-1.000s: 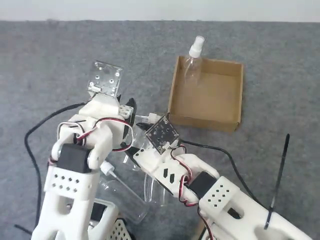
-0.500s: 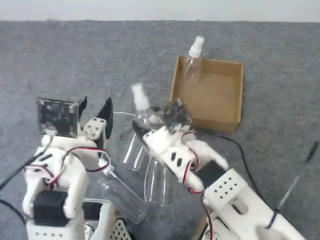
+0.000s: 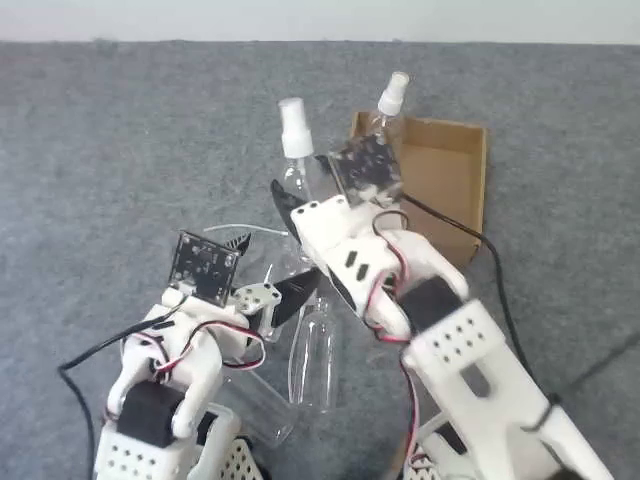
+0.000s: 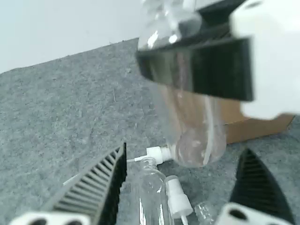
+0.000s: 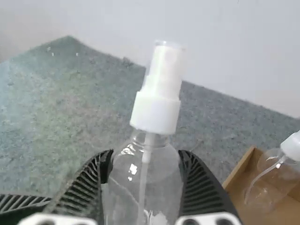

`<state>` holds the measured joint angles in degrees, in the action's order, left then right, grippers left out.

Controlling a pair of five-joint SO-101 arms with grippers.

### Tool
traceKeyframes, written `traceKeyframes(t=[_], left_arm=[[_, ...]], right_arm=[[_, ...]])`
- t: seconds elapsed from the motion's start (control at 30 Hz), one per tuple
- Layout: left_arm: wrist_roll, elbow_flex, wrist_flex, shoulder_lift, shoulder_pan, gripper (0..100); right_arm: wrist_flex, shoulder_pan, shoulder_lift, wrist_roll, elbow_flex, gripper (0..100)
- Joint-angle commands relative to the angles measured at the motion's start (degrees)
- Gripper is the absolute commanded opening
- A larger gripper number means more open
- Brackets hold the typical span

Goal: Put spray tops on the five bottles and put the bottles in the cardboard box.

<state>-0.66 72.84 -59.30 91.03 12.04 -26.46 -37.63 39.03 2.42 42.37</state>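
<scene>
Left tool (image 4: 184, 151) spread wide beneath raised bottle (image 4: 187, 117).

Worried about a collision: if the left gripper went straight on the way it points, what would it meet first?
Most likely the clear plastic bottle with a white spray top, held aloft by the right gripper, straight ahead; depth is unclear.

Upright bottles wearing spray tops, two: held bottle (image 3: 297, 178), boxed bottle (image 3: 384, 130). Lying bottles, at least two (image 3: 312, 352) (image 3: 265, 408); heap partly hidden. Spray tops among them, two (image 4: 157, 152) (image 4: 178, 202). Cardboard box (image 3: 440, 195), one.
</scene>
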Motion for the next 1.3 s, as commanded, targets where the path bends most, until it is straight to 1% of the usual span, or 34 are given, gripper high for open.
traceKeyframes(t=[0.0,0.07,0.17,0.37,0.57,0.67,0.73,0.87,0.93,1.0,1.1,1.27], left_arm=[[0.26,1.63,4.40,1.32,0.00,36],[0.26,3.38,6.51,1.32,-1.58,36],[0.44,4.62,7.56,1.32,-4.04,36],[1.49,4.70,7.38,1.32,-4.04,36],[1.49,4.79,7.30,1.58,-4.04,34],[1.49,4.88,7.21,1.67,-4.04,34],[1.49,4.88,7.21,1.67,-4.04,33],[1.49,5.85,7.56,1.67,-4.04,33],[1.58,6.29,7.56,1.67,-4.04,33],[1.32,6.29,7.56,1.67,-4.48,33],[1.23,6.29,7.47,1.67,-4.66,32],[1.58,6.29,7.38,1.67,-4.66,20]], right_arm=[[-0.57,-2.95,-0.31,0.70,-4.57,0.6],[-3.30,-3.82,0.92,0.62,-4.92,0.6],[-8.92,-3.91,4.09,0.70,-6.33,0.6],[-15.69,-3.65,9.89,0.44,-7.03,0.6],[-16.75,-3.12,10.86,0.35,-7.21,0.6],[-17.27,1.27,9.71,-0.26,-10.37,0.6],[-17.54,6.81,8.48,-3.34,-14.07,0.6],[-24.22,16.92,2.33,-8.97,-24.09,0.6],[-25.63,21.76,-1.98,-11.08,-27.08,0.6],[-23.69,26.33,-6.20,-11.96,-27.34,0.6],[-18.42,30.73,-12.88,-12.04,-26.02,0.6],[-6.37,34.33,-22.81,-12.04,-23.47,0.6]])
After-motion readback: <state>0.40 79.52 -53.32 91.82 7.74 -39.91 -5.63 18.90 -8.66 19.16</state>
